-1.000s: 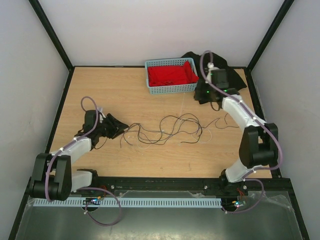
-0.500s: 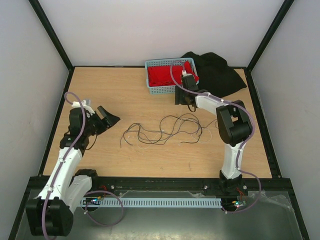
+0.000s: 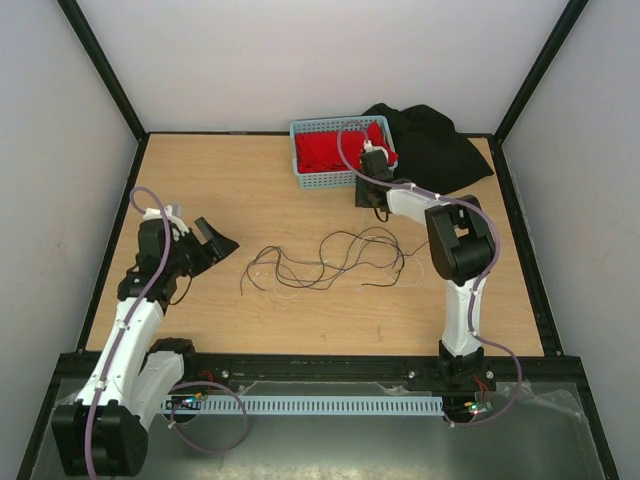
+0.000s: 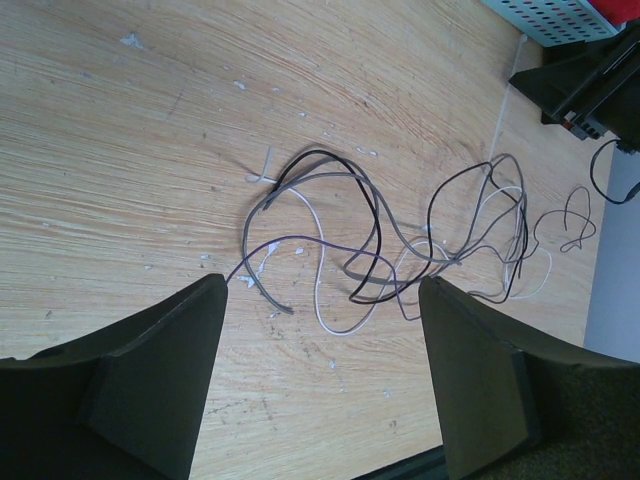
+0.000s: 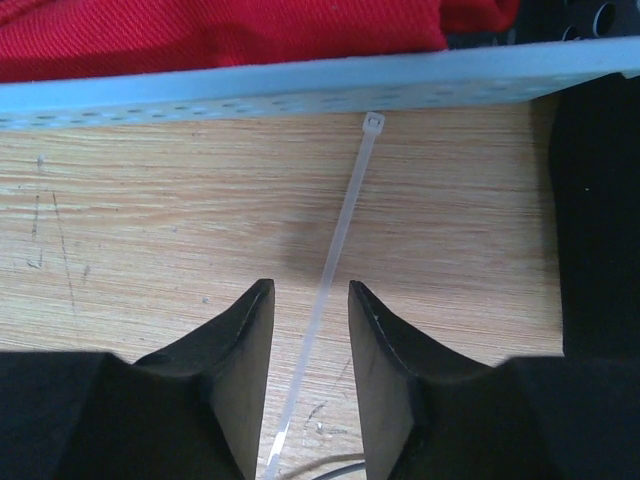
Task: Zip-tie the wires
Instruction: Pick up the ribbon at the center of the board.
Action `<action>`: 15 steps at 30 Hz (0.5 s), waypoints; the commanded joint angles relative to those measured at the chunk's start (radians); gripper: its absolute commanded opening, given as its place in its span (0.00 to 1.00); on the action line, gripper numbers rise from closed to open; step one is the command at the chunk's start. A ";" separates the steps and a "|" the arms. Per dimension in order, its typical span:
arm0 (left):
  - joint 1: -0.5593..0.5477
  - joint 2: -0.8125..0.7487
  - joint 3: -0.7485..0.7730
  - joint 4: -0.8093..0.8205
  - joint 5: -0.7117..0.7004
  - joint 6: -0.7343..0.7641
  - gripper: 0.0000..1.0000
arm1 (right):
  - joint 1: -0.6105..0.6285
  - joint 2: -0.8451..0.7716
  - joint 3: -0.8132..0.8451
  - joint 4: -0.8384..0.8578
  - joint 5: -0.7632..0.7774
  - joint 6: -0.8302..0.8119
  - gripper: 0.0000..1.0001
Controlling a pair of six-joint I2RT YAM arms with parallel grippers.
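The zip tie [image 5: 335, 260] is lying on the surface [image 5: 150, 220] just beside the blue basket [image 5: 250, 95], head pointing at its wall, long axis running back between my right claw's [image 5: 310, 288] parted, unclamped fingers. Both wrist views are showing it. From above I'm seeing the wires [image 3: 330, 260] sprawling mid-surface and my left claw [image 4: 320, 295] gaping near them, bare wood around.

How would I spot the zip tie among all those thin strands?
Find the blue basket of red cloth at the table's far side. In front of its wall lies the zip tie, a straight white strip between the right gripper fingers. Unlike the curling wires, it is flat with a square head.
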 commanded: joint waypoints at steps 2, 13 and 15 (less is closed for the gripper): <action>0.011 -0.037 -0.003 -0.016 -0.001 -0.004 0.80 | 0.010 0.000 -0.027 0.009 0.004 -0.005 0.41; 0.016 -0.042 0.012 -0.032 0.015 -0.005 0.80 | 0.023 -0.024 -0.136 0.003 -0.068 -0.004 0.22; 0.016 -0.042 0.014 -0.033 0.015 -0.005 0.80 | 0.034 -0.033 -0.152 0.002 -0.076 -0.002 0.17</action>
